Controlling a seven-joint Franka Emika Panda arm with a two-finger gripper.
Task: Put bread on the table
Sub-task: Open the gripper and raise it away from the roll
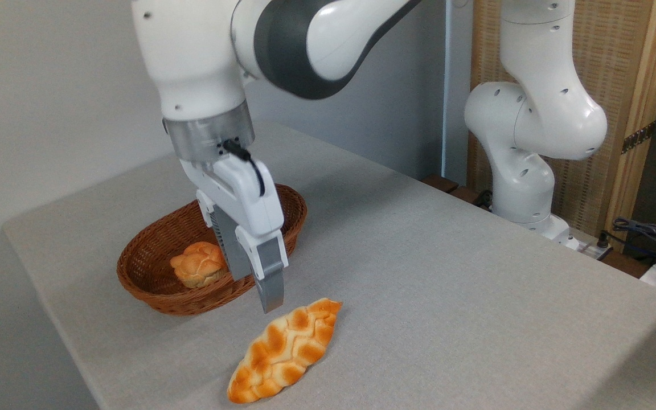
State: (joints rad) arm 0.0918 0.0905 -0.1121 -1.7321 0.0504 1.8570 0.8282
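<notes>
You see the bread (284, 352) lying flat on the table (447, 273), its long axis running from the near left to the far right, one long side toward the basket (151, 285). The gripper (254, 285) hangs just above and behind that far tip, fingers pointing down, holding nothing; the two fingers overlap from this angle, so you cannot tell how wide the jaws stand. The basket sits just behind the gripper, near the table's left edge, with a small round bun (197, 263) inside it. The arm's base (527, 188) stands beyond the far right edge.
</notes>
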